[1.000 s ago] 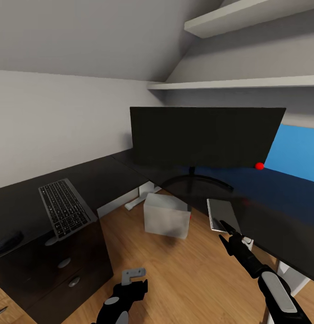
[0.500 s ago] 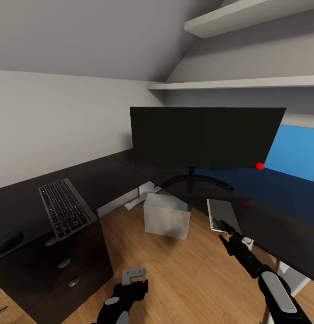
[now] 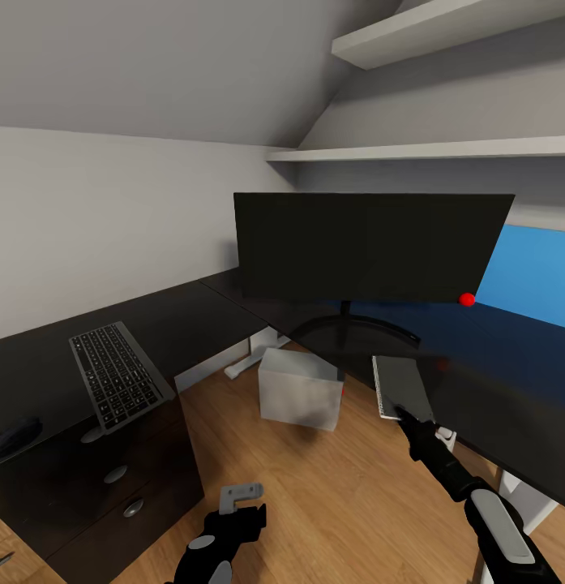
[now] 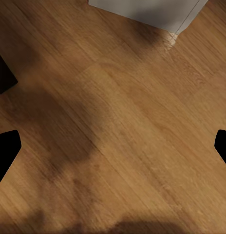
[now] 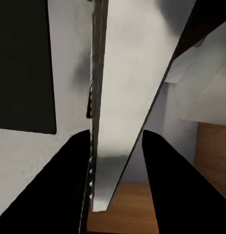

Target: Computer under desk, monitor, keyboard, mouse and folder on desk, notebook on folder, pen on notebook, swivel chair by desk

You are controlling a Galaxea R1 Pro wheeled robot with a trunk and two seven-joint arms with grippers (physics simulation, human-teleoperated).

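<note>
Since before, right pincer (image 3: 408, 417) has closed onto the notebook (image 3: 402, 387), pinching its near edge at the surface (image 3: 509, 381) rim. Thin, light, fairly stiff; grip the spine-side edge firmly. Left pincer (image 3: 240, 499) hangs spread.

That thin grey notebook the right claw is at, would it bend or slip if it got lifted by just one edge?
Probably it stays fairly flat: the notebook looks thin yet straight-edged where it overhangs the desk. It seems light, being so slim. Pinched at one end by the right tool, it might droop or twist slightly; its smooth cover, seen between the fingers, could slip.
</note>
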